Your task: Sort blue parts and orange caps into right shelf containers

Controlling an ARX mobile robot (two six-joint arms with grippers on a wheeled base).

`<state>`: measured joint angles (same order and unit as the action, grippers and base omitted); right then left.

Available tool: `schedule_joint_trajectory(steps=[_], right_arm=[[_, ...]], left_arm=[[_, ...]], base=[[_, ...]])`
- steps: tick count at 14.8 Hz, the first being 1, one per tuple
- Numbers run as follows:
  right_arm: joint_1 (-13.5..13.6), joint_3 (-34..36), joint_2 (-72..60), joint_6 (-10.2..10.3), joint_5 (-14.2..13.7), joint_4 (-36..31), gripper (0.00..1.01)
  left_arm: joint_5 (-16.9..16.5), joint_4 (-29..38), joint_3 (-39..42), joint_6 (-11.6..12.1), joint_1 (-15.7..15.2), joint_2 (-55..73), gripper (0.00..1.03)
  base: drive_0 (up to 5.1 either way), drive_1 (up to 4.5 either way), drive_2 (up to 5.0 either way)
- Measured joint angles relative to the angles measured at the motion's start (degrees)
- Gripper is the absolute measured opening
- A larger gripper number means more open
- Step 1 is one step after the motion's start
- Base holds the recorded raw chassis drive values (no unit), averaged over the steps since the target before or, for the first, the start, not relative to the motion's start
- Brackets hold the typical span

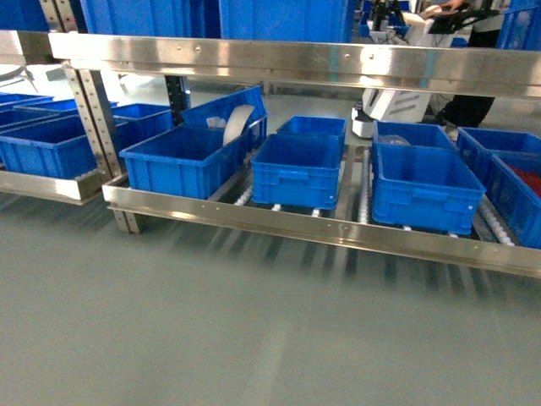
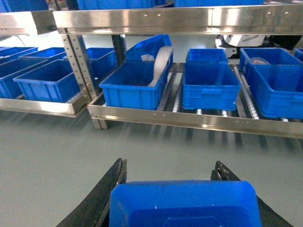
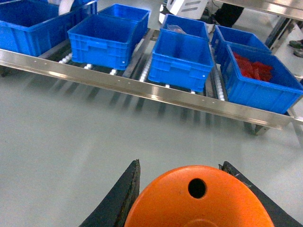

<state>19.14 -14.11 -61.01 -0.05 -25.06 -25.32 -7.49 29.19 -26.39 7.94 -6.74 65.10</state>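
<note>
Now both hands are loaded: the left hand [image 2: 170, 189] pinches a blue part [image 2: 184, 203], and the right hand [image 3: 182, 189] clamps an orange cap [image 3: 199, 198] between its black fingers [image 3: 116, 198]. Ahead sits the shelf [image 1: 321, 228] with its blue crates [image 1: 423, 186] well apart from both hands. One crate [image 3: 258, 82] on the far right holds red pieces, so I'd steer clear of it. Best play, I reckon: carry each piece squarely above an open crate, clear the rim, then release low.
</note>
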Motion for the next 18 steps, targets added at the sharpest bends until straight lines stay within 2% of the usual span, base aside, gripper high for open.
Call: schedule_joint_trajectory(steps=[9, 18], right_arm=[[0.00, 0.00, 0.00, 0.00, -0.02, 0.00, 0.43], [0.00, 0.00, 0.00, 0.00, -0.17, 0.00, 0.43]], left_arm=[[-0.02, 0.00, 0.00, 0.02, 0.00, 0.00, 0.45], [-0.04, -0.02, 0.00, 0.02, 0.04, 0.02, 0.44]], base=[[-1.6, -1.57, -1.6], [0.0, 0.00, 0.0]])
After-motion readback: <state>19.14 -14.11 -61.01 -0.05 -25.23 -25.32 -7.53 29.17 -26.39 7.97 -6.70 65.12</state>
